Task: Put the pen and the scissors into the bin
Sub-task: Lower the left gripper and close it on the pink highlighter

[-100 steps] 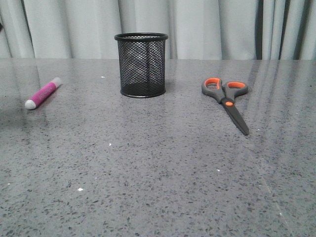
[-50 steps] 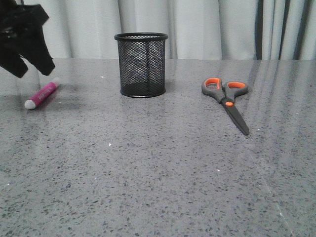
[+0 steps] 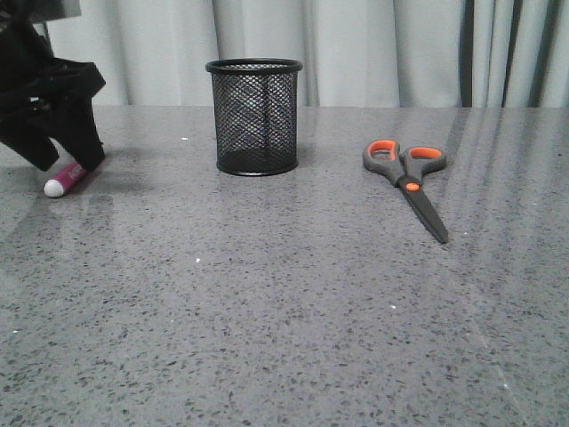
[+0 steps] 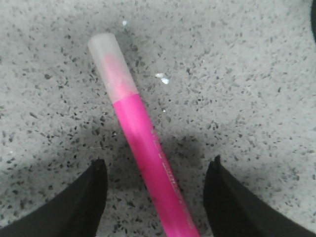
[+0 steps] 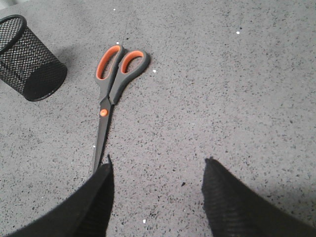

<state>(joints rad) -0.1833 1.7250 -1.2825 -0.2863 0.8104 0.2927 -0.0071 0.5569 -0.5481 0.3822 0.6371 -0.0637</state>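
Observation:
The magenta pen lies on the table at the far left, with its white cap end and a short stretch of its magenta body showing below my left gripper. In the left wrist view the pen runs between the two black fingers, and the left gripper is open around it with a gap on both sides. The grey scissors with orange loops lie flat at the right. My right gripper is open over bare table, with the scissors just beyond one fingertip. The black mesh bin stands upright at the back centre.
Grey speckled tabletop stretches from the objects to the front edge. A pale curtain hangs behind the table. The bin also shows at the edge of the right wrist view, beyond the scissors' handles.
My left gripper entered from the upper left and came down over the pen, now straddling it. Pen, scissors and bin have not moved.

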